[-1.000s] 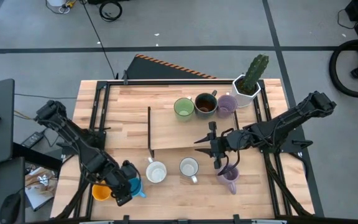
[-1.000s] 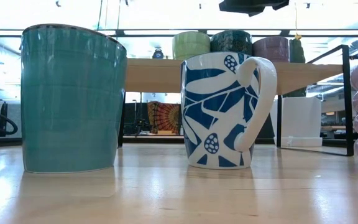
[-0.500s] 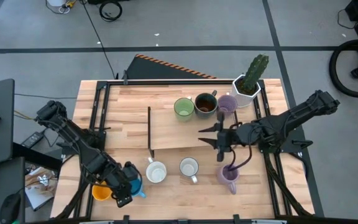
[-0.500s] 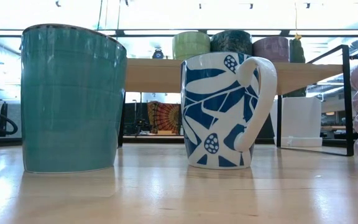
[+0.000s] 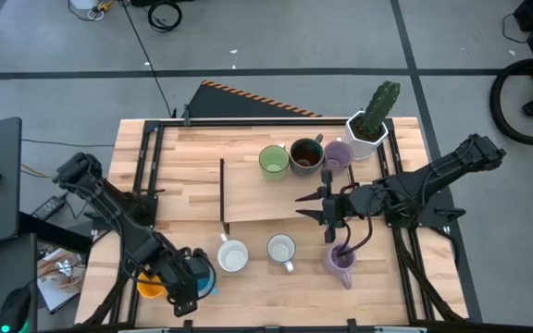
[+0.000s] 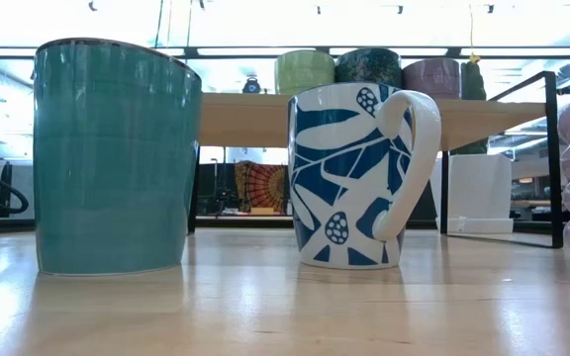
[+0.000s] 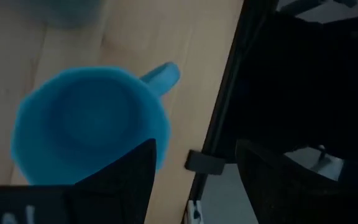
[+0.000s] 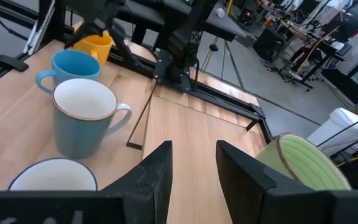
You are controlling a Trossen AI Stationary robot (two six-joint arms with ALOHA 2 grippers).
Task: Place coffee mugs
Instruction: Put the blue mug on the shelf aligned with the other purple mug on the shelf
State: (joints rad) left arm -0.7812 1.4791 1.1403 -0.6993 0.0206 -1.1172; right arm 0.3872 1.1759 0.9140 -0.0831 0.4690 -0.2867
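We note left gripper (image 5: pixel 185 289) over blue mug (image 5: pixel 202 275) at desk's front-left corner beside orange mug (image 5: pixel 151 287), jaws parted, nothing held, likely lining up grasp. Right gripper (image 5: pixel 329 211) mid-desk, jaws part-open, empty.
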